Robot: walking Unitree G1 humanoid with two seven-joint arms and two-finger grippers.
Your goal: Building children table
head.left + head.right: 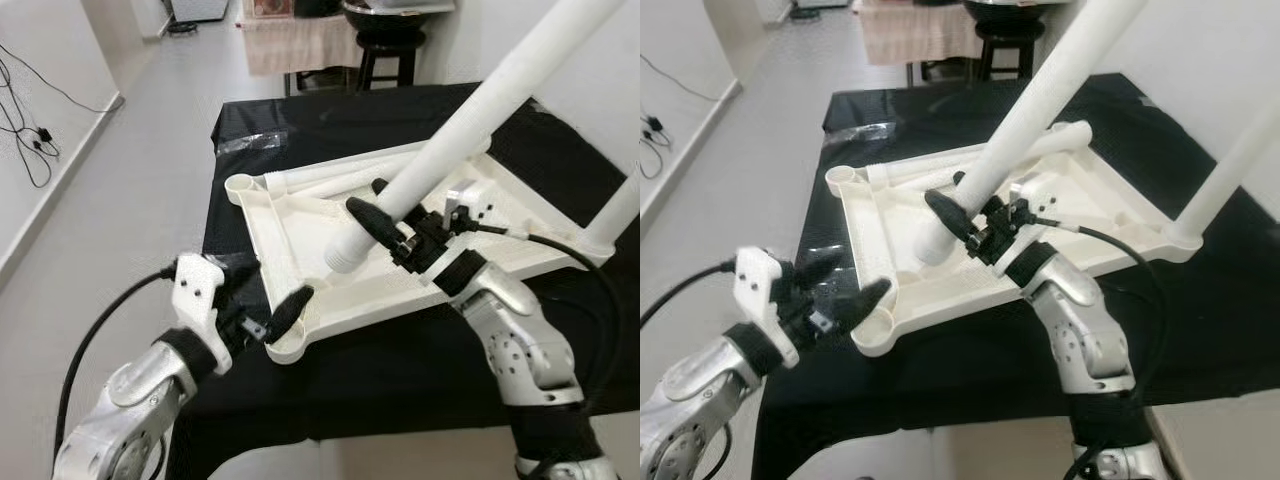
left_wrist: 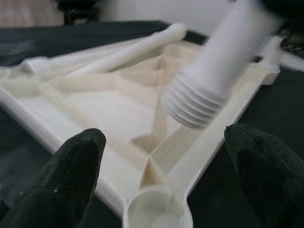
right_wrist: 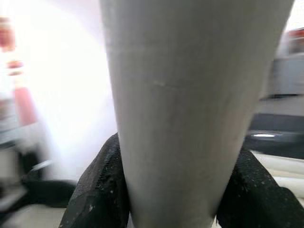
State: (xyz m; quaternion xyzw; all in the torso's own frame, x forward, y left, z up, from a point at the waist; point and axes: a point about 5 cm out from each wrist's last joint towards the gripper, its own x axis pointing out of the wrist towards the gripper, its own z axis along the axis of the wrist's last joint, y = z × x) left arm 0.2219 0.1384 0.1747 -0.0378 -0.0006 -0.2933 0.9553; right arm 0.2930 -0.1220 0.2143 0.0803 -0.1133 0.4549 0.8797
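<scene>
Item: white table top (image 1: 300, 225), lying underside up on the black cloth (image 1: 420, 360). Your right gripper (image 1: 385, 218) clamps a white table leg (image 1: 470, 125), tilted, threaded end low over the top. Your left gripper (image 1: 845, 292) hangs spread apart at the near corner socket (image 2: 156, 213), touching nothing.

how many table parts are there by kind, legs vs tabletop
white legs: 4 — one held by the right gripper at, one standing in the near right corner socket, two lying along the far edge
white tabletop, upside down on the black cloth: 1
total: 5
</scene>
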